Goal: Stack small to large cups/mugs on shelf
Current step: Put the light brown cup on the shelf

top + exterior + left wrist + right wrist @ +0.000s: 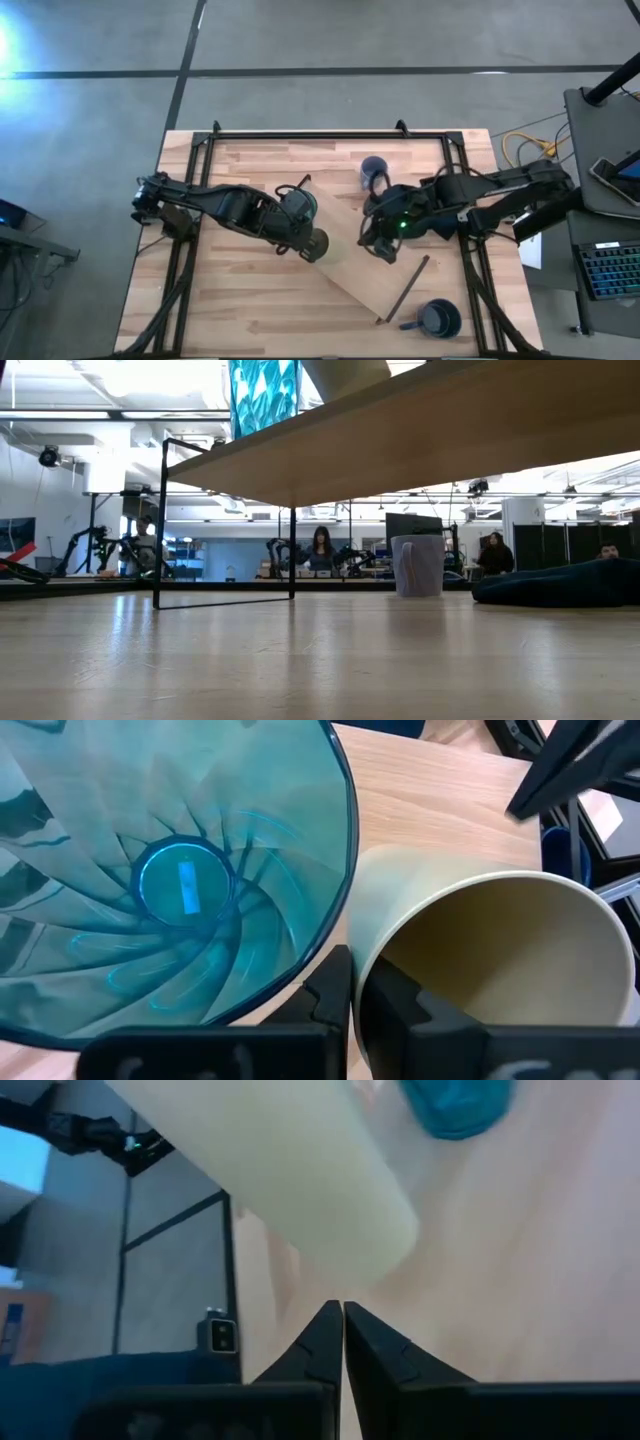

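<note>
The teal tumbler (170,870) fills the left wrist view, upright on the shelf (350,260), with the yellowish-olive cup (500,970) touching it. The left gripper (350,995) pinches that cup's rim wall between narrow fingers. Over the shelf's middle, the right gripper (343,1330) is closed, holding nothing. The periwinkle cup (373,170) stands beyond the shelf; the navy mug (438,318) sits beside its near end.
</note>
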Controlling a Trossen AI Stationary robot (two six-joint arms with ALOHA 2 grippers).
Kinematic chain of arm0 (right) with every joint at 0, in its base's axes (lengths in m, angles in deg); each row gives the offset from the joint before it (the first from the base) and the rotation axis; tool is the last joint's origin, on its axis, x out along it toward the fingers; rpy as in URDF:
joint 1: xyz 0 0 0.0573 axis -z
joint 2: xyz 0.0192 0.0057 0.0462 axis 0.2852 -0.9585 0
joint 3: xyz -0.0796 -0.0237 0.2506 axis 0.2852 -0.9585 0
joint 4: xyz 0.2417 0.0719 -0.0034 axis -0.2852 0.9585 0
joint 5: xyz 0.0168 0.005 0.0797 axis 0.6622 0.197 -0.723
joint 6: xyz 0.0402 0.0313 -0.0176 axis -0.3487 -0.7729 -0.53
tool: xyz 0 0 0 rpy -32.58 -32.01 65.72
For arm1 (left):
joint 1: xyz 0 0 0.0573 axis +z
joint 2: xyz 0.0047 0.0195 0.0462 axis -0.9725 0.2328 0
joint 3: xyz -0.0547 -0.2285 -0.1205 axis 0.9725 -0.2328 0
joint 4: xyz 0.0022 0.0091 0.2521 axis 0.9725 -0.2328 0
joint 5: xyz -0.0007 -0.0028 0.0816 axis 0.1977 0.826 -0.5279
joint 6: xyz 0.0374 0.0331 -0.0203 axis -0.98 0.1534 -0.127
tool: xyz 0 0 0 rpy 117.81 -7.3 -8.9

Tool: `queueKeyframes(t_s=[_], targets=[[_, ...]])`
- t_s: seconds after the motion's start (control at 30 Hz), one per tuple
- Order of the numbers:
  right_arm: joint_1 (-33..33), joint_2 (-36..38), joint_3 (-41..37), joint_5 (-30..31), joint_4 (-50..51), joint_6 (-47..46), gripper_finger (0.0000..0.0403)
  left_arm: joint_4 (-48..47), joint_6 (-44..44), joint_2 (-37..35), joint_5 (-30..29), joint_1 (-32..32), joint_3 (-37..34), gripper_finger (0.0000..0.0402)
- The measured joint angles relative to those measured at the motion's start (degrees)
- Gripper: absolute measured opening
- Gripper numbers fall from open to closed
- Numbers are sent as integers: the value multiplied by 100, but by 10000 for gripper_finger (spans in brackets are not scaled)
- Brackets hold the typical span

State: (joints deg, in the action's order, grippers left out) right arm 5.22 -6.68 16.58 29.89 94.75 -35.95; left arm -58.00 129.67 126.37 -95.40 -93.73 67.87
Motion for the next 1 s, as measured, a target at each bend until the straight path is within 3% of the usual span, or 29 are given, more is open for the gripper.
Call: queueKeyframes(t_s=[0.83,1.0], targets=[[-38,-346,-2,-48,-295,-35,8,145,-113,0,-9,12,-13,0],[-38,-346,-2,-48,-295,-20,9,186,-111,0,-11,24,-39,25]])
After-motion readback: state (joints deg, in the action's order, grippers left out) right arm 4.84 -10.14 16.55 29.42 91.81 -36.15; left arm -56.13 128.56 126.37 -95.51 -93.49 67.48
